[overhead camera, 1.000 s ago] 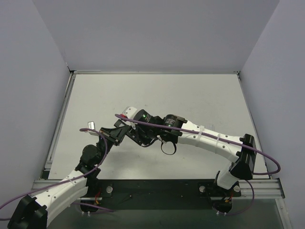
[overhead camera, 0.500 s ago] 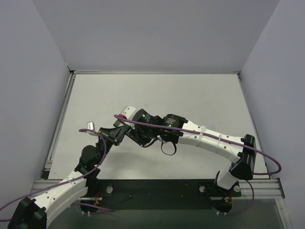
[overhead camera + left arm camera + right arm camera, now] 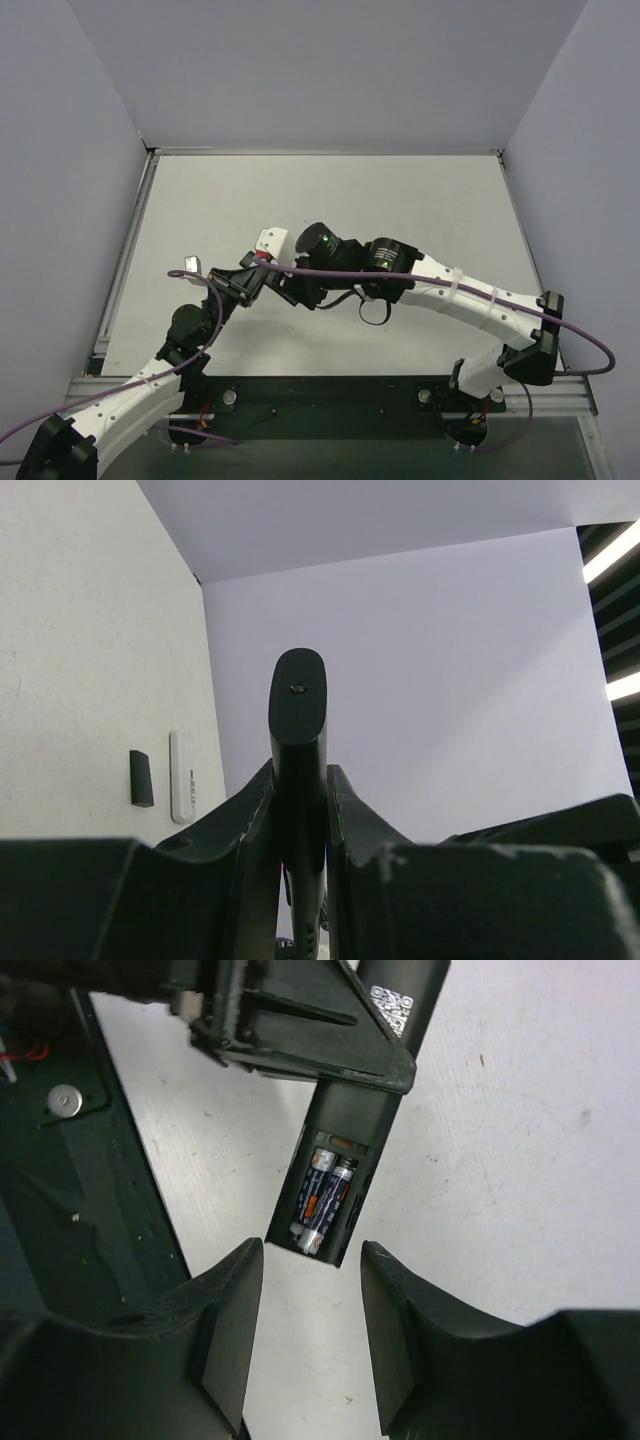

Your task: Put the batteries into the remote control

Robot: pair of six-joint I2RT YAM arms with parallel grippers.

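1. Fingers of your right gripper stand spread with nothing between them, an open gap on each side of the end of the remote control.
2. Straight ahead of that gap lies the remote's open bay. Two batteries sit in it side by side, their length running along the remote's own long axis, which points away from your right jaws.
3. Further along that axis, your left gripper is pressed onto the remote's flanks and holds it off the table.
4. Your right arm is the free one and the nearer to the bay. Any seating push or cover work falls to it, and I judge it should come in along the remote's length, not across it.
5. Judging by the filled bay, loading looks close to finished.
6. Out on the table, the left wrist view shows a white remote with a small black piece just beside it. Whether that piece is the bay cover, I cannot tell.
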